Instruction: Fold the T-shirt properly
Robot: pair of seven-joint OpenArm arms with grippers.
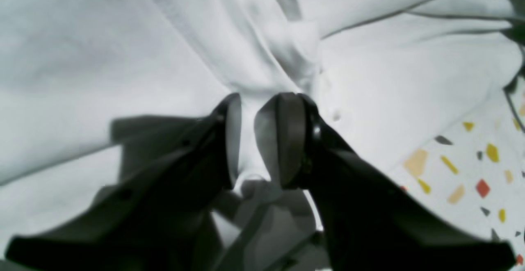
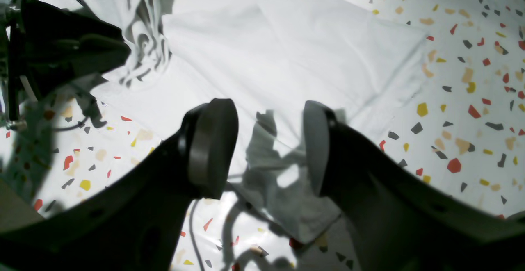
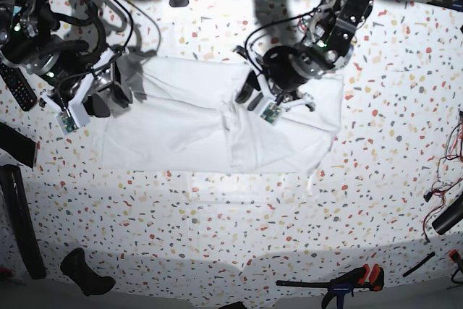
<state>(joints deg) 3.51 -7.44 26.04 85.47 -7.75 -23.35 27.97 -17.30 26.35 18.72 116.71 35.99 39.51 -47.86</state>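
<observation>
left claw (image 1: 248,135) pinches t-shirt (image 3: 181,128) fold; right claw (image 2: 268,148) hangs agape.

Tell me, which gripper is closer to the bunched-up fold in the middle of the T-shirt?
Left. The left gripper is pinching the T-shirt right at that bunched fold. The right gripper hovers open at the shirt's far edge.
</observation>
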